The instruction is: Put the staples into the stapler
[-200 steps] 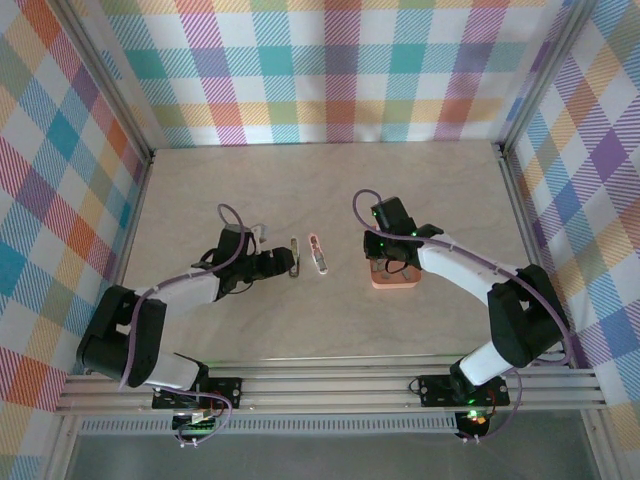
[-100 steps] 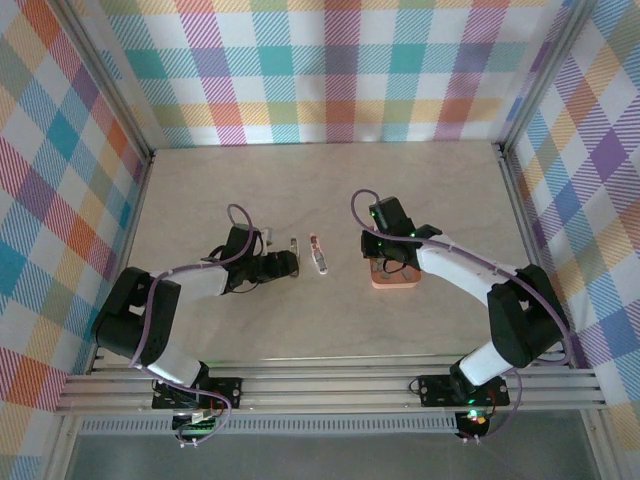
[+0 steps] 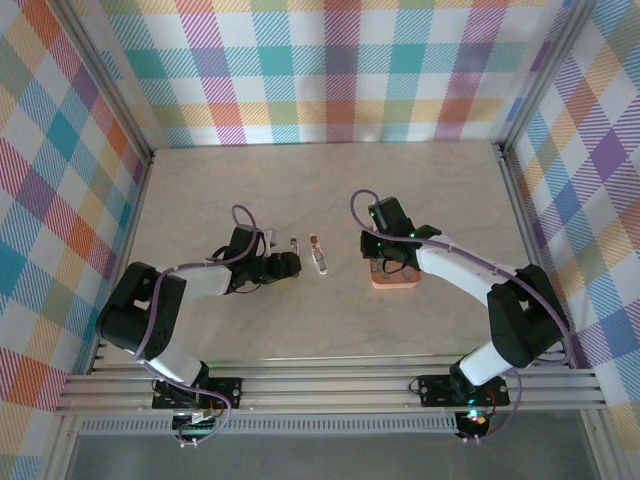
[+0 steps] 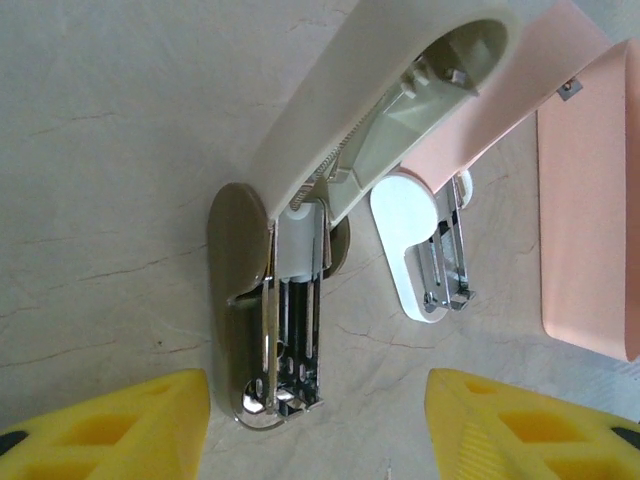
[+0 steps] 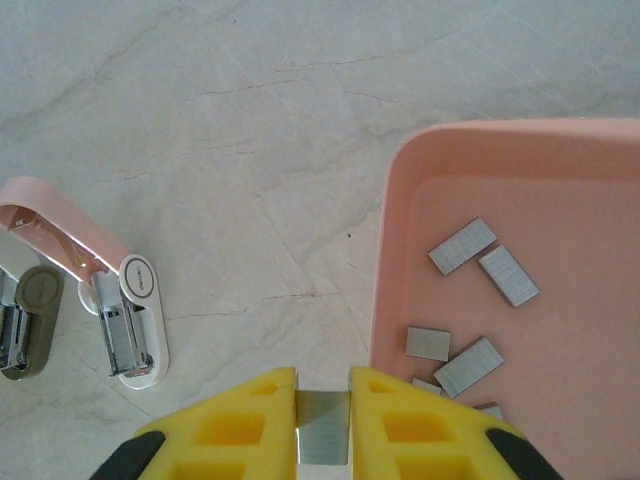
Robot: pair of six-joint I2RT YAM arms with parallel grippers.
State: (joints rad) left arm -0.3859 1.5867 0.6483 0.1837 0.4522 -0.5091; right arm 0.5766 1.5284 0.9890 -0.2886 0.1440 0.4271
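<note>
One left claw (image 4: 318,425): jaws wide, straddling the metal end of the stapler (image 4: 385,110), no contact seen. One stapler of two: splayed open on the counter (image 4: 100,120), centre-left; light, probably skittish plastic, best pinched across its sides. One right claw (image 5: 323,395): nipped narrow on a staple strip (image 5: 323,440), thin and likely brittle, at the left rim of the tray (image 5: 385,250) of loose staples (image 5: 462,245).
</note>
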